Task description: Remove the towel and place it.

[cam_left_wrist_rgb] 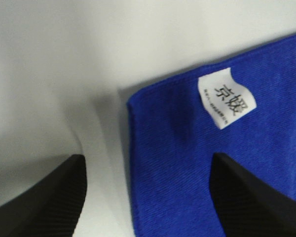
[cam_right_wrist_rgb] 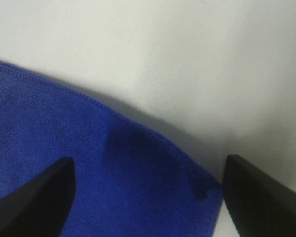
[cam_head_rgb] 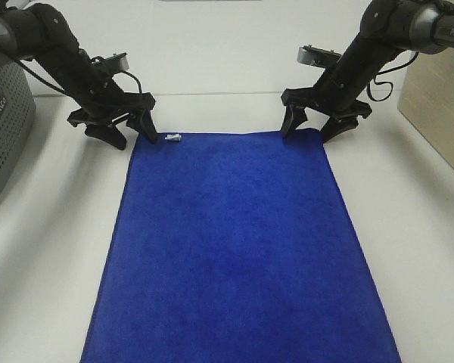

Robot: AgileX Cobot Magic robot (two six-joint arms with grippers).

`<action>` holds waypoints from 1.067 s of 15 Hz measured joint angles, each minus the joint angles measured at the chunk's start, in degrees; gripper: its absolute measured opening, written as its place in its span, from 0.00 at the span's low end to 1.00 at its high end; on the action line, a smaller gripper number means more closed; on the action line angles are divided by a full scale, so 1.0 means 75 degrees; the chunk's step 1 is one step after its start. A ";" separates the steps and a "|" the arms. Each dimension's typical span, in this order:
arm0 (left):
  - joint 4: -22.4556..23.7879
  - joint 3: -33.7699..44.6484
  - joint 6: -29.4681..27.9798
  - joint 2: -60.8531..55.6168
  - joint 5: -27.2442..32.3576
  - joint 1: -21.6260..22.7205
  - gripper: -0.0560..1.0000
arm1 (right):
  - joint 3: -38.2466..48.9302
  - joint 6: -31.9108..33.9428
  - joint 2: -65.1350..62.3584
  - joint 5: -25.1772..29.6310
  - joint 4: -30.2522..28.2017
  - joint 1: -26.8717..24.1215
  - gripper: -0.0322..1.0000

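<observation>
On the white table (cam_head_rgb: pixel 53 249), the blue towel (cam_head_rgb: pixel 234 249) lies flat and spread out wide. Nothing holds it yet.

What could go wrong? I think the biggest worry is a bad pinch. Each claw is right at a corner of the towel, so only a little cloth is between its fingers. If a claw shuts too high, or too near the edge, it may grab air or just fluff. Then the towel could slip out when it is lifted. If one claw gets hold and the other does not, the towel would hang crooked and drag over the table. It is a big cloth, so a low lift could let the loose end trail too.

The left claw (cam_head_rgb: pixel 136 140) is spread wide and holds nothing. It is at the corner of the towel by the small white tag (cam_head_rgb: pixel 172 138). One finger is over the blue cloth and the other is over bare table just beside the towel, so the corner lies between them.

The right claw (cam_head_rgb: pixel 307 136) is spread wide too, and empty. It is at the other corner of the tag edge, again with one finger over the towel and one off it. I cannot tell if any fingertip touches the cloth.
</observation>
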 joint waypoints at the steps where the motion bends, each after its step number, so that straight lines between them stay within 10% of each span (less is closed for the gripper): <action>1: -0.0160 -0.0038 0.0015 0.0053 -0.0046 -0.0069 0.69 | 0.0000 0.0000 0.0000 -0.0008 0.0023 0.0015 0.80; 13: -0.0435 -0.0099 0.0038 0.0176 -0.0397 -0.0535 0.64 | 0.0000 -0.0031 0.0000 -0.0099 0.0168 0.0015 0.61; 16: -0.0443 -0.0099 0.0031 0.0206 -0.0451 -0.0535 0.54 | 0.0000 -0.0138 0.0000 -0.0199 -0.0115 0.0015 0.41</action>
